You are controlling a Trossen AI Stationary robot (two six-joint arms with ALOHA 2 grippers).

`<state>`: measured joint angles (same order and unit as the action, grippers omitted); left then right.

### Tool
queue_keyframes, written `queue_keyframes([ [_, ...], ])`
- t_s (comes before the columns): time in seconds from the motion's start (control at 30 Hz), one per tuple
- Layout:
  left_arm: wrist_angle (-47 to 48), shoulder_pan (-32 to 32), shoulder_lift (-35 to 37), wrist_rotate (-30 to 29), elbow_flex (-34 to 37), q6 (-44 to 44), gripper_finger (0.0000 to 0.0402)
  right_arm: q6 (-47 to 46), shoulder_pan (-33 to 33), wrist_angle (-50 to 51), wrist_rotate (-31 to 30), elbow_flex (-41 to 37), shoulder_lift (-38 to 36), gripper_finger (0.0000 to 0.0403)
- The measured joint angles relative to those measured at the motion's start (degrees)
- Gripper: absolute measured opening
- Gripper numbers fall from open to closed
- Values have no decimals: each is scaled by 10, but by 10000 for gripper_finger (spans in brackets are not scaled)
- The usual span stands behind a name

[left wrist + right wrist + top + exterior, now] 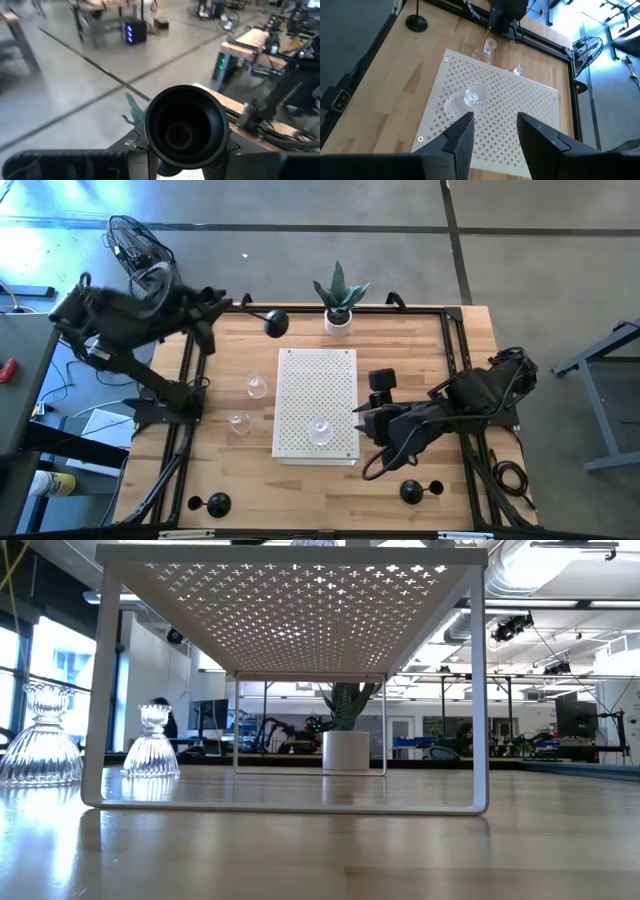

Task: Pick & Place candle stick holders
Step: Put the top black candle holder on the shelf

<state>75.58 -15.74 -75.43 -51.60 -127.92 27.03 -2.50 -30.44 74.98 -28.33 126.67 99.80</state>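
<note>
My left gripper (222,304) is raised over the table's far left corner, shut on a black candle stick holder (268,321). That holder's hollow candle cup fills the middle of the left wrist view. My right gripper (495,132) hovers open above the white perforated shelf (315,375), just right of a clear glass holder (470,97) that sits on the shelf top. Two more clear glass holders (257,387) (239,422) stand on the wood left of the shelf, also in the low view (40,740) (152,745). Two black holders (215,503) (413,491) stand near the table's near edge. My left gripper holds the black holder by its thin stem (245,307), at the end away from the base. The holder lies about level, lifted clear of the table, and its base (274,324) points toward the table's right. In the left wrist view the candle cup hides the place of contact.
A green plant in a white pot (338,305) stands at the far edge, close beside the held holder. The shelf stands on thin legs (478,690) with free room beneath it. A fan (140,245) is beyond the far left corner. Black rails (460,355) run along the table's sides.
</note>
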Motion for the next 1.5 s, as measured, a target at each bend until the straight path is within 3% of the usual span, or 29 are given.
queue_keyframes([
  [0.2, -14, 161, -24, 229, 0, -40, 92, 14, 0, 0, -2, 0, -6, 142],
  [0.47, -2, 325, -69, 493, 0, -116, 92, 30, 10, 3, -12, 0, -7, 142],
  [0.53, 14, 353, -76, 534, 1, -131, 92, 29, 16, 4, -11, 0, -9, 142],
  [0.87, 68, 382, -111, 612, 1, -201, 92, 25, 43, 20, -19, -1, -34, 142],
  [1.5, 39, 381, -155, 636, 1, -254, 92, -15, 57, 65, -17, -1, -35, 142],
])
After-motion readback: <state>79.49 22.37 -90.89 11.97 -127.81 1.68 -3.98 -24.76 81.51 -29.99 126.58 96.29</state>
